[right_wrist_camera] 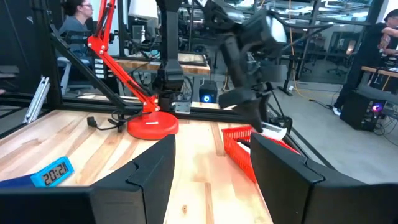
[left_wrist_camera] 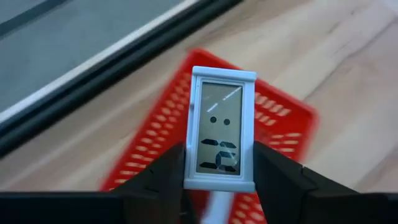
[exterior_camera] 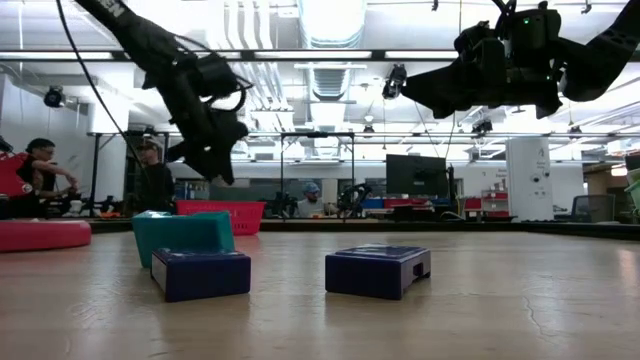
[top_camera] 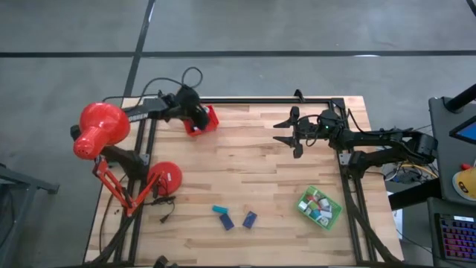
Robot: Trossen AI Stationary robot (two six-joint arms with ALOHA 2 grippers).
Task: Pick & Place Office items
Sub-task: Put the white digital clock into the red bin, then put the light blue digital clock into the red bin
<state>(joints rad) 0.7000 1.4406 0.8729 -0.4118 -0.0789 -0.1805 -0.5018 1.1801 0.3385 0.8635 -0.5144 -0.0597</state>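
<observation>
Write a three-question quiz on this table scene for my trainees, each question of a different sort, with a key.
1. True or false: the left claw holds a small white clock above the red tray.
2. Multiple choice: the green tray lies A) under the lamp, B) near the table's front right, C) inside the red tray.
3. Fill in: on the bare wood at the front lie two navy blocks and one ____ block.

Key: 1 true; 2 B; 3 teal.

The right claw hangs open over the table's far side, holding nothing.
</observation>
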